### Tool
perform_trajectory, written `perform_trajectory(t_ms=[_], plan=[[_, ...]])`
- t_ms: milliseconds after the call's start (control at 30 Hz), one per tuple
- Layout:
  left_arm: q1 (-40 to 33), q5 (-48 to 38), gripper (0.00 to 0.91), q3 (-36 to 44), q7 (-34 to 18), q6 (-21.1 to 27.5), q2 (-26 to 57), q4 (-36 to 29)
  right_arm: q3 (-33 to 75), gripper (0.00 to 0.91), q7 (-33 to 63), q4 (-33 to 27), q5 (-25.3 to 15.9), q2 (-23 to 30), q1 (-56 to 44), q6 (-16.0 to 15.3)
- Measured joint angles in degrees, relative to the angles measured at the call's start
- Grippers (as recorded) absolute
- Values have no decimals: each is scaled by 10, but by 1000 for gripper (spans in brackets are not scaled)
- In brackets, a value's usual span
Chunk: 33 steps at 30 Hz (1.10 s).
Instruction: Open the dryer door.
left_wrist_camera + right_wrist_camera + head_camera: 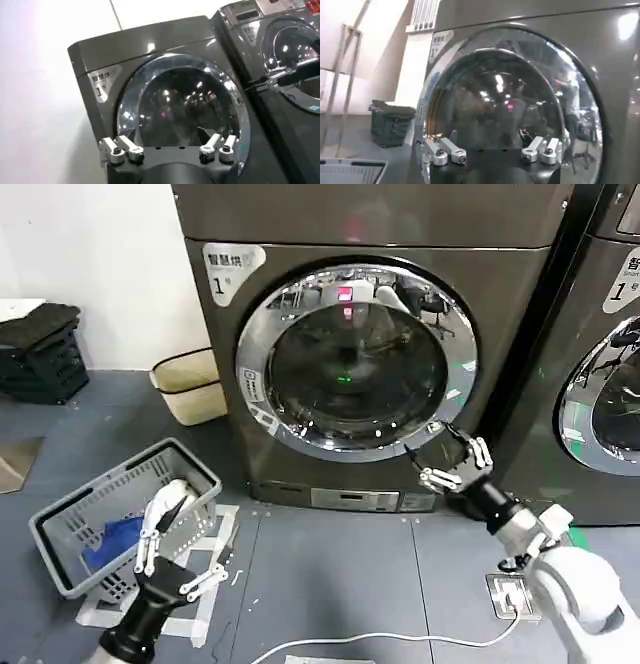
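Your left gripper (175, 549) hangs low, well left of the dryer (370, 224) and over a grey basket (70, 529), fingers spread wide, holding nothing. Your right gripper (452, 464) sits at the lower right rim of the dryer door (355, 364), fingers wide, empty. The door is shut, flush against the dryer front.

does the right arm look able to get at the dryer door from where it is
Probably yes. The right gripper sits open at the lower right edge of the dryer door, by its chrome ring, with nothing between them. The door looks closed. The left gripper is low by the basket.
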Motion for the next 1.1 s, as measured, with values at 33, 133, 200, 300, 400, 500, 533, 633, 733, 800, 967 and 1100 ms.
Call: perform_trajectory(t_ms=[33, 133, 200, 300, 400, 500, 533, 633, 733, 800, 967, 1100], plan=[[1, 1, 907, 0, 0, 0, 0, 0, -6, 907, 0, -4, 1, 0, 8, 0], [2, 1, 907, -1, 0, 0, -2, -3, -26, 907, 0, -17, 3, -2, 31, -1], [2, 1, 907, -2, 0, 0, -3, -3, -40, 907, -1, -25, 5, -2, 48, -1], [3, 1, 907, -3, 0, 0, -5, -3, -60, 907, -1, -39, 8, -3, 71, -1], [5, 3, 907, -4, 1, -1, -6, -4, -79, 907, -1, -53, 11, -3, 94, -2], [6, 3, 907, -4, 1, -1, -8, -4, -98, 907, -1, -67, 15, -3, 115, -3], [6, 4, 907, -4, 1, -1, -9, -5, -103, 907, -1, -71, 16, -3, 122, -3], [7, 6, 907, -4, 1, -1, -11, -5, -122, 907, -2, -85, 18, -3, 143, -4], [9, 8, 907, -4, 1, -2, -13, -6, -138, 907, -3, -99, 20, -1, 161, -4], [10, 8, 907, -4, 1, -2, -13, -7, -146, 907, -5, -107, 21, 1, 171, -4], [14, 10, 907, -4, 1, -4, -15, -7, -169, 907, -8, -127, 22, 5, 198, -4], [15, 10, 907, -4, 1, -4, -17, -10, -189, 907, -9, -141, 25, 9, 219, -4]])
